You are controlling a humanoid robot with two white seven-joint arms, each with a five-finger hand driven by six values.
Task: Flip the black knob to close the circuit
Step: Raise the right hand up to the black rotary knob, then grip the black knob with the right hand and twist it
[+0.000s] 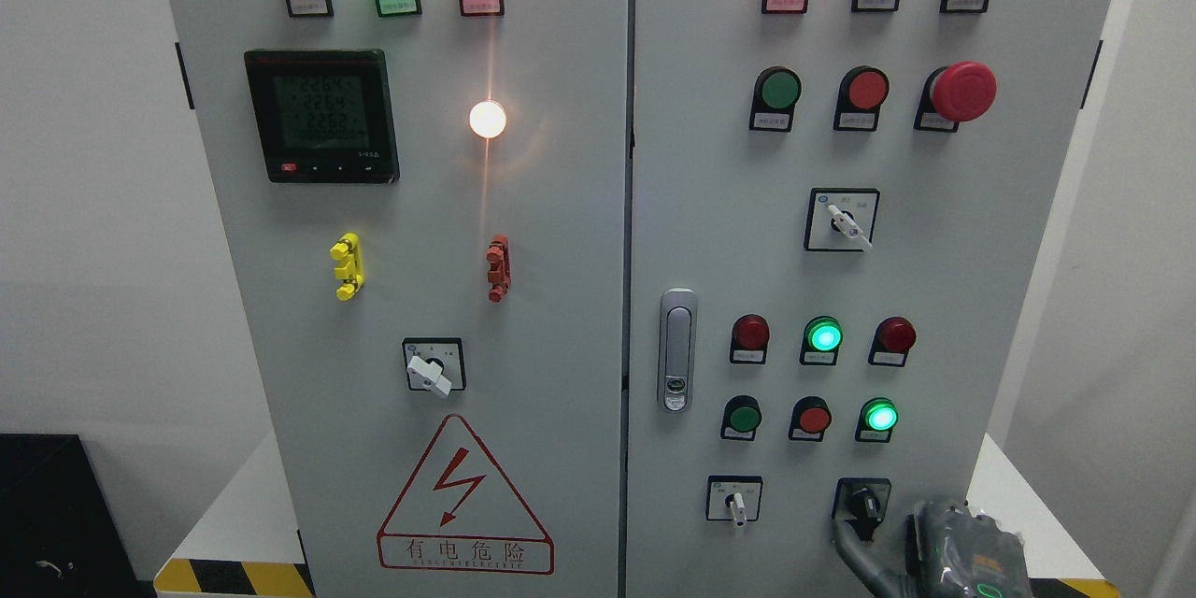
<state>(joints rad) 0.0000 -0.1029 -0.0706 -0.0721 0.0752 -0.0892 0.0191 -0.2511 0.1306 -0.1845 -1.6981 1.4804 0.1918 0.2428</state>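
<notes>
Reaching up from the lower right corner of the frame, the right hand (874, 542) is meeting the black knob (864, 502), which is sitting in its square plate at the bottom right of the grey cabinet (561, 206). One dark finger (852, 549) is curving up under the knob and appears to be touching it, but the rest of the hand is being cut off by the bottom edge, and a bulky wrapped wrist section is blocking what lies behind, so I cannot tell whether the fingers are pinching the knob or only pressing against it. The knob's own pointer is hard to make out against the dark finger. Just to its left a white-handled selector (735, 502) is pointing downward. Above them a green lamp (879, 415) is glowing in the lowest row of round buttons. The labels under the buttons are too small to read. The left door's warning triangle (464, 497) is showing at bottom centre.
</notes>
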